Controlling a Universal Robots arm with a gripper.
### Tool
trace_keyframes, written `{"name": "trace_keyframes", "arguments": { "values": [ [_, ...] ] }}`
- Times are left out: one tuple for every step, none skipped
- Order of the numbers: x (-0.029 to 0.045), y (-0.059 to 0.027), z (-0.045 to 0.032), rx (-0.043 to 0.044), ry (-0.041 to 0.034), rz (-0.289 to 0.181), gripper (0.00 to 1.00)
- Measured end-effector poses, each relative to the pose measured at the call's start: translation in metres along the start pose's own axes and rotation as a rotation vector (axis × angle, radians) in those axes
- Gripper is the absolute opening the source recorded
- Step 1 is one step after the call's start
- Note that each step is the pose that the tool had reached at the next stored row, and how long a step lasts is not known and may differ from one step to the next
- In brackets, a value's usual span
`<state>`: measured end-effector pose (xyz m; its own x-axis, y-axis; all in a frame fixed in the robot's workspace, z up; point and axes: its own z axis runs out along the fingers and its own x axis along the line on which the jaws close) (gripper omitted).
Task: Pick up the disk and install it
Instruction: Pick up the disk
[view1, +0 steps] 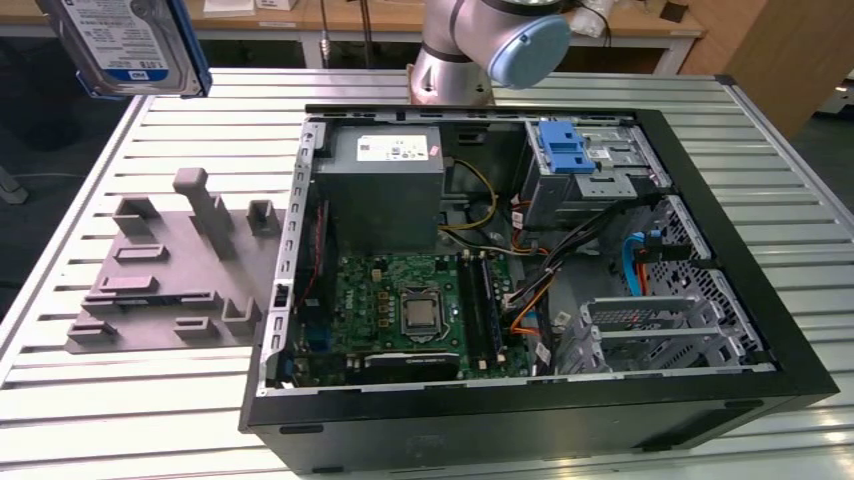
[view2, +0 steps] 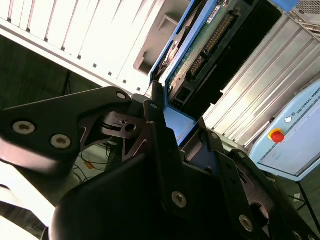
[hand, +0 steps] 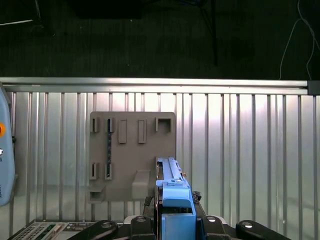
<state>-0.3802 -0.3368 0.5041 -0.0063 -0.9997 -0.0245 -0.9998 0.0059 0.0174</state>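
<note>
The claw (view2: 165, 112) is clamped on the disk (view2: 200, 45), its black fingers (view2: 152, 107) pressing the blue rail frame from both sides, so the drive juts out past the fingertips (green circuit board showing in the second wrist view). In the exterior view the disk (view1: 127, 45) hangs high in the air. Far beneath the claw, a grey fixture plate (hand: 132, 150) lies on the slatted table (hand: 240, 150). The open computer case (view1: 534, 270) sits well apart from the claw, toward the exterior view's right.
</note>
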Motion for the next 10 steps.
{"name": "trace_keyframes", "arguments": {
  "values": [
    [0.0, -0.0007, 0.0, 0.0, 0.0, 0.0, 0.36],
    [0.0, -0.0013, 0.0, 0.0, 0.0, 0.0, 0.36],
    [0.0, -0.0019, 0.0, 0.0001, 0.0, 0.0, 0.36],
    [0.0, -0.0025, 0.0, 0.0, 0.0, 0.0, 0.36],
    [0.0, -0.0031, 0.0, 0.0001, 0.0, 0.0, 0.36],
    [0.0, -0.0037, -0.0001, -0.0001, 0.0001, 0.0, 0.36],
    [0.0, -0.0042, -0.0001, 0.0, 0.0, 0.0, 0.36],
    [-0.0001, -0.0048, -0.0001, 0.0, 0.0, 0.0, 0.36],
    [0.0, -0.0053, 0.0, 0.0001, 0.0, 0.0, 0.36],
    [-0.0001, -0.0059, -0.0001, 0.0, 0.0, 0.0, 0.36]
  ]
}}
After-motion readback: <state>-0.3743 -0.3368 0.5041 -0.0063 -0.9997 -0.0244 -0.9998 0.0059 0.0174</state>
